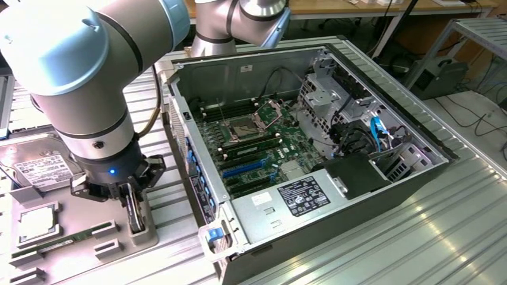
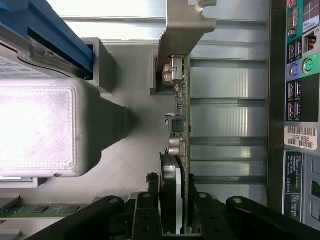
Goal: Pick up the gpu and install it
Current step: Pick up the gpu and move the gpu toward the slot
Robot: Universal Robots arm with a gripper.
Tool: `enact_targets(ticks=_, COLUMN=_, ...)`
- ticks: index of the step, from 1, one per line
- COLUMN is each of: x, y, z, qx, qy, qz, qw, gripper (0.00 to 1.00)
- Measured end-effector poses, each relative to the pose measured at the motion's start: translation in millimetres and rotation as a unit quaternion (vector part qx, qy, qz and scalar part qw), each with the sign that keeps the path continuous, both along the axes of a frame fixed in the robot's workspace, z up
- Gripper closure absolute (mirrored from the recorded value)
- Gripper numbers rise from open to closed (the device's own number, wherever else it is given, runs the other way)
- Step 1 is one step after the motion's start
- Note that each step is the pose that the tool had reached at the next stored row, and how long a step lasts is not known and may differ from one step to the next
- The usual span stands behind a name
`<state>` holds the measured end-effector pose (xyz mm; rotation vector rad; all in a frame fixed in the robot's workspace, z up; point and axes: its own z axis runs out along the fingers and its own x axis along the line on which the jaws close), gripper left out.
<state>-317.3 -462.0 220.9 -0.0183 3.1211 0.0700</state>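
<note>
On the grey tray the hand straddles the upright gpu; grip cannot be told.

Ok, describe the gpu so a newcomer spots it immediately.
Find the open computer case; on the exterior view's left lies a grey parts tray. The gpu stands on edge in its slot under the end effector, while the hard drive lies flat.

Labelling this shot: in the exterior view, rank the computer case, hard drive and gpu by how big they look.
1. computer case
2. hard drive, partly hidden
3. gpu, seen edge-on, so it looks slim
</note>
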Motion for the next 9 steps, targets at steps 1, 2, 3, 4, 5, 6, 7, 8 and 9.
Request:
enact_targets(ticks=1, x=0.0, y=0.0, z=0.0, qx=0.0, qy=0.0, qz=0.0, qw=1.0, gripper=0.68)
enact_targets(ticks=2, x=0.0, y=0.0, z=0.0, qx=0.0, qy=0.0, qz=0.0, qw=1.0, gripper=0.68)
enact_targets(ticks=3, x=0.0, y=0.0, z=0.0, qx=0.0, qy=0.0, qz=0.0, qw=1.0, gripper=0.68)
enact_targets(ticks=4, x=0.0, y=0.0, z=0.0, qx=0.0, qy=0.0, qz=0.0, qw=1.0, gripper=0.68)
enact_targets(ticks=5, x=0.0, y=0.0, z=0.0, qx=0.0, qy=0.0, qz=0.0, qw=1.0, gripper=0.68)
enact_targets(ticks=6, x=0.0, y=0.0, z=0.0, qx=0.0, qy=0.0, qz=0.0, qw=1.0, gripper=0.69)
enact_targets(ticks=7, x=0.0, y=0.0, z=0.0, qx=0.0, qy=0.0, qz=0.0, qw=1.0, gripper=0.69)
enact_targets(ticks=8, x=0.0, y=0.0, z=0.0, qx=0.0, qy=0.0, qz=0.0, qw=1.0, gripper=0.69)
enact_targets(ticks=9, x=0.0, y=0.0, z=0.0, qx=0.0, qy=0.0, qz=0.0, qw=1.0, gripper=0.72)
